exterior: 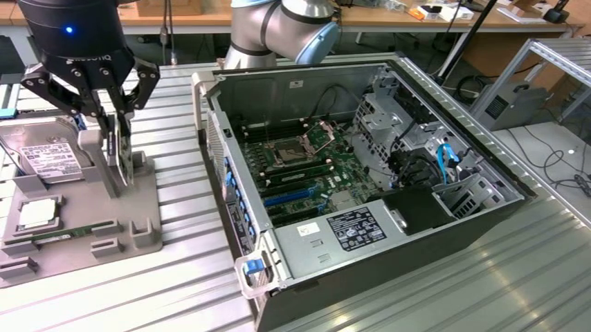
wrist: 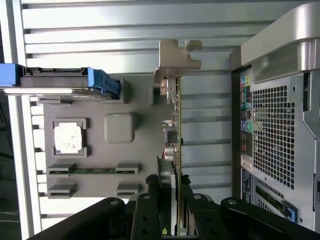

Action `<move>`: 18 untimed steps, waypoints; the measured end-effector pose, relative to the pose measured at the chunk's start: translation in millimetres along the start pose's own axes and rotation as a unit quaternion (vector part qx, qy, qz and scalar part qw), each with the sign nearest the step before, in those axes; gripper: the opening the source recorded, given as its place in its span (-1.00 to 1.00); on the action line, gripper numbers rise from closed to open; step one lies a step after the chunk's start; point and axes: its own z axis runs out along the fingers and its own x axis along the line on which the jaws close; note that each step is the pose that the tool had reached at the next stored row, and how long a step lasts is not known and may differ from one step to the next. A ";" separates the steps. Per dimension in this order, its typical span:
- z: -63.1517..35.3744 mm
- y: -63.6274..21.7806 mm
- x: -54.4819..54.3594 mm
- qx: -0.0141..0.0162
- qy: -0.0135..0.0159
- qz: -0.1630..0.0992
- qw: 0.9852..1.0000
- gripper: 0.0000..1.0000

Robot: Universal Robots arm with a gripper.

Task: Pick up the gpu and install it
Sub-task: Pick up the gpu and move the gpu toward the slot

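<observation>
Ribbed metal table (exterior: 138, 297); wrist view: pincer (wrist: 170, 186) clamps gpu (wrist: 172, 125) edgewise.

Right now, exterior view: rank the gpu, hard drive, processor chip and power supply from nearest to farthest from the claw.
1. gpu: gripped upright in the claw, at the grey tray.
2. hard drive: on the tray, to the exterior view's left of the claw.
3. processor chip: on the tray, nearer the camera than the drive.
4. power supply: inside the open case, on the exterior view's right.
</observation>
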 end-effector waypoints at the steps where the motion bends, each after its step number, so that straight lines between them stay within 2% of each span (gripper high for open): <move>1: -1.1 0.0 0.0 0.000 0.000 0.000 1.000 -0.47; 18: -22.4 -0.2 -0.6 -0.002 0.000 0.000 1.000 -0.47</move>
